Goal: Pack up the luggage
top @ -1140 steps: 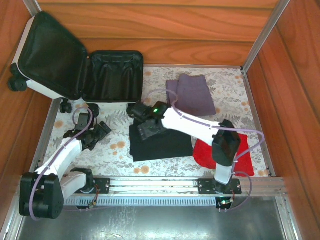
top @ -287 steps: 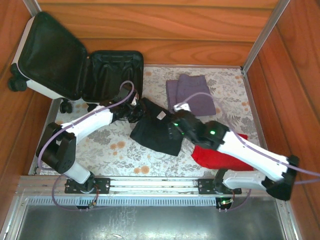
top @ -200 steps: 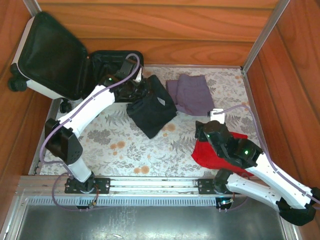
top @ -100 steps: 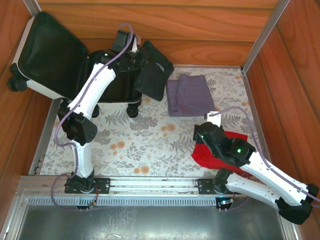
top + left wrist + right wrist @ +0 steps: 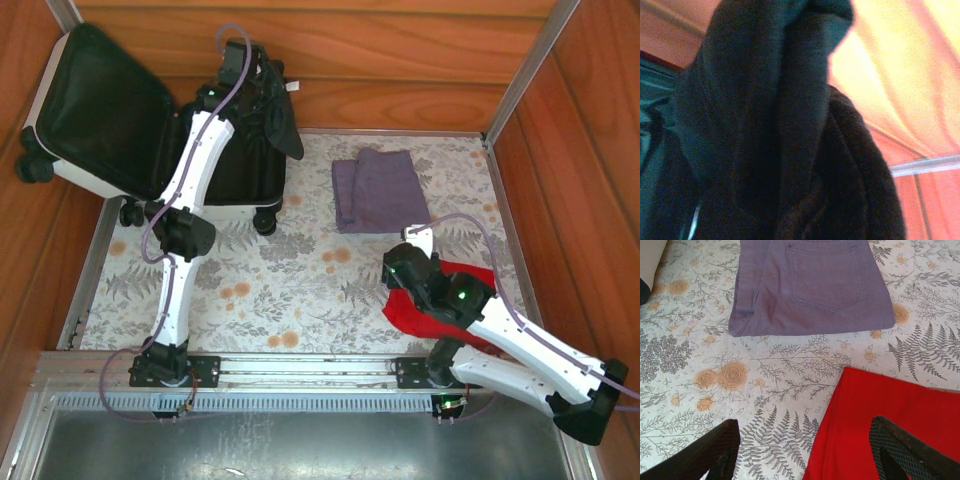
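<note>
The luggage, a white hard-shell case with black lining, lies open at the back left with its lid leaning on the wooden wall. My left gripper is raised over the case's right half, shut on a black garment that hangs from it. In the left wrist view the black garment hides the fingers. My right gripper hovers open at the left edge of a folded red cloth, nothing between its fingers. A folded purple pair of trousers lies behind it.
The floral table cover is bare between the arms. Wooden walls close in the back and both sides, with a metal post at the back right. In the right wrist view the purple trousers and the red cloth lie flat.
My left arm has carried the black garment up and left, from the mat to above the open case. The right arm drew back to the red cloth.
</note>
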Robot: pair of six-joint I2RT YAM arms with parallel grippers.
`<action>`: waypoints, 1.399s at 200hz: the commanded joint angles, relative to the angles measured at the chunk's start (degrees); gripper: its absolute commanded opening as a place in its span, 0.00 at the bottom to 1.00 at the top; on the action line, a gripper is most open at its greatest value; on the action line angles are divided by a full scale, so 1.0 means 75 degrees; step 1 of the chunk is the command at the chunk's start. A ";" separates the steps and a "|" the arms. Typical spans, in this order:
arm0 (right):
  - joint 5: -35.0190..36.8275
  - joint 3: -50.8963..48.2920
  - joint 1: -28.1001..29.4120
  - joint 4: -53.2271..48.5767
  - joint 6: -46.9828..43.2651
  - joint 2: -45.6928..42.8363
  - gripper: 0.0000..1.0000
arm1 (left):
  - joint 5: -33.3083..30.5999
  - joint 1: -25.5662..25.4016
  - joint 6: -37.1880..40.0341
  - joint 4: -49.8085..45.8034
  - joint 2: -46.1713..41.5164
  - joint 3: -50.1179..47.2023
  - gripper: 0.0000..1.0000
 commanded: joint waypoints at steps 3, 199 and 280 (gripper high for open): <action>-0.0111 -0.0207 -0.0108 0.0272 0.0021 0.0065 0.72 | -0.0943 0.0252 -0.0444 0.0466 -0.0003 0.0403 0.00; -0.0817 -0.0228 -0.0603 0.1202 -0.0764 0.1277 0.73 | -0.3366 0.0819 -0.0967 0.1626 0.0005 0.0057 0.00; -0.1022 -0.0214 -0.0735 0.1348 -0.0814 0.1452 0.74 | -0.3334 0.0978 -0.1073 0.1641 -0.0089 -0.0139 0.00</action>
